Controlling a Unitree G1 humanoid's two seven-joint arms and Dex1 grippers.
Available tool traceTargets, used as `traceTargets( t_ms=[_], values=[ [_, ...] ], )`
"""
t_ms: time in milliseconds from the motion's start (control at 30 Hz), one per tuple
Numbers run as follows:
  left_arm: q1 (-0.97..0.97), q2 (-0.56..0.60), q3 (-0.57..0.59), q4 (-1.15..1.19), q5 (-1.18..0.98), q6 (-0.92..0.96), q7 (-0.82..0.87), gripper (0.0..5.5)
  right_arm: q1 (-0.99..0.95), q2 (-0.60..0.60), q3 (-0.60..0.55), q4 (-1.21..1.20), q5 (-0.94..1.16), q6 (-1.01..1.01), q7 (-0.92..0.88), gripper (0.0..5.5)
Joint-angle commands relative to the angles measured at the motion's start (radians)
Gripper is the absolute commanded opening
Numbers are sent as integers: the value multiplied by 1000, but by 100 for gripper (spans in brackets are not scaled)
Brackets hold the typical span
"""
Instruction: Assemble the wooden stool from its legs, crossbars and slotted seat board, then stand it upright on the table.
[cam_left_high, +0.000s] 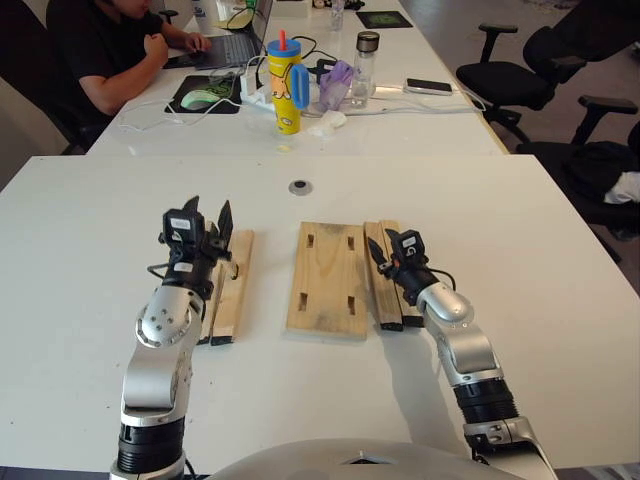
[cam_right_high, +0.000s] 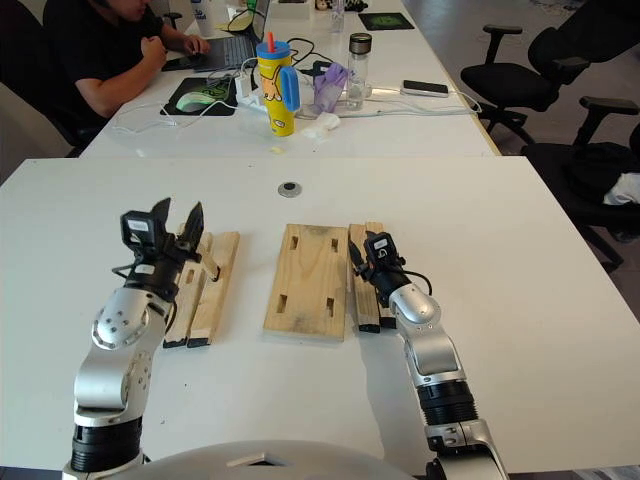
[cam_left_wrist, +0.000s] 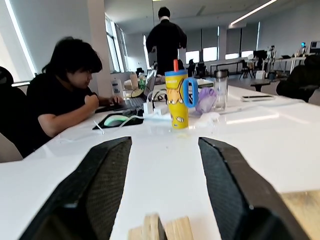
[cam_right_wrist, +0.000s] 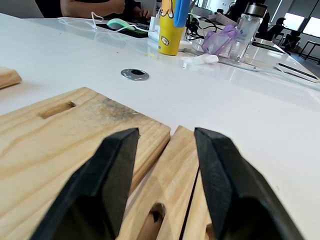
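The slotted seat board (cam_left_high: 328, 280) lies flat in the middle of the white table (cam_left_high: 90, 250). To its left lies a pair of wooden pieces (cam_left_high: 232, 290) side by side. My left gripper (cam_left_high: 209, 210) is open and raised over their far end, holding nothing; its wrist view shows the piece ends (cam_left_wrist: 160, 230) below the fingers (cam_left_wrist: 100, 190). Another pair of wooden pieces (cam_left_high: 384, 300) lies against the board's right edge. My right gripper (cam_left_high: 381, 250) is open, low over them, straddling one piece (cam_right_wrist: 175, 190) beside the board (cam_right_wrist: 60, 145).
A round metal grommet (cam_left_high: 299, 187) sits in the table beyond the board. The far table holds a yellow cup (cam_left_high: 284, 90), a bottle (cam_left_high: 366, 65), a phone (cam_left_high: 428, 86) and cables. Office chairs (cam_left_high: 520, 80) stand at the right.
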Motion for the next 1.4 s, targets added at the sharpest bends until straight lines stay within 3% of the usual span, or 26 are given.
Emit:
traceTargets(
  t_ms=[33, 200, 433, 633, 867, 1400],
  values=[
    [-138, -1, 36, -48, -23, 78, 23, 197, -25, 7, -4, 25, -3, -16, -4, 205],
    [-348, 35, 110, 130, -93, 236, 7, 109, -32, 16, -3, 39, -7, -28, -10, 205],
    [-420, 32, 192, 158, -194, 307, 1, 7, -34, 23, 2, 49, -18, -37, -14, 205],
    [-470, 41, 195, 180, -225, 357, 6, 3, -35, 27, 5, 39, -19, -31, -19, 205],
    [-45, -40, 96, 242, -180, 312, -14, 3, -50, 29, 12, 42, -13, -24, -6, 205],
    [-334, -5, 133, 161, -211, 330, 39, 3, -56, 32, 8, 48, -7, -23, 0, 205]
  ],
)
